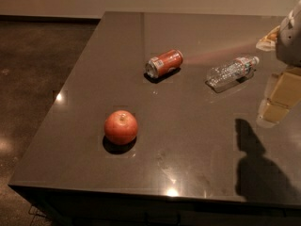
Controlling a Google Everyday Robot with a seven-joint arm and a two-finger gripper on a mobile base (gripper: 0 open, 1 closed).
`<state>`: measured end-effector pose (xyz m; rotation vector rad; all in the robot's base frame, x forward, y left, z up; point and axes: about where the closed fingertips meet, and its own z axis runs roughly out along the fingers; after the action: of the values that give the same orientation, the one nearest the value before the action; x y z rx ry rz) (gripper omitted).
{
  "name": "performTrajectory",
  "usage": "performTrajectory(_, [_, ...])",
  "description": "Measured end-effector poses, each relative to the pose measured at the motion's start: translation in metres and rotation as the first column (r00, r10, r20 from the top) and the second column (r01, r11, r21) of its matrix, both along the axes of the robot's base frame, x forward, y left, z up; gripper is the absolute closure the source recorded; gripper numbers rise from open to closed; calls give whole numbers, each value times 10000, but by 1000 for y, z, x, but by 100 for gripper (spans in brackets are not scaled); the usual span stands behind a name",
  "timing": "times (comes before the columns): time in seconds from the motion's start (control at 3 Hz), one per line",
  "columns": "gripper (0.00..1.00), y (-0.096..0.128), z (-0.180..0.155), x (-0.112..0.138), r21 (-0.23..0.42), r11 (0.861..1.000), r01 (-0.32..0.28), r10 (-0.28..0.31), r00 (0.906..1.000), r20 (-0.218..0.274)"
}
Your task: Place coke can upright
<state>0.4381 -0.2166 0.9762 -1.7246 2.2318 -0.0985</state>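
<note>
The coke can [163,63] lies on its side on the dark table [197,140], towards the back centre, with its silver end facing front-left. My gripper [274,108] hangs at the right edge of the view, above the table and well to the right of the can, past the water bottle. It holds nothing that I can see.
A clear plastic water bottle [231,71] lies on its side to the right of the can. A red apple [121,127] sits front-left. A pale finger of my gripper shows at the far right. The table's left and front edges drop to the floor.
</note>
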Motion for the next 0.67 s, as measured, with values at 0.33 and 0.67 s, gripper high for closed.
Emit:
performTrajectory(0.33, [0,0,0,0,0,10000,0,0,10000,2])
performTrajectory(0.67, [0,12,2,13,-66,9996,-274,275,9996,95])
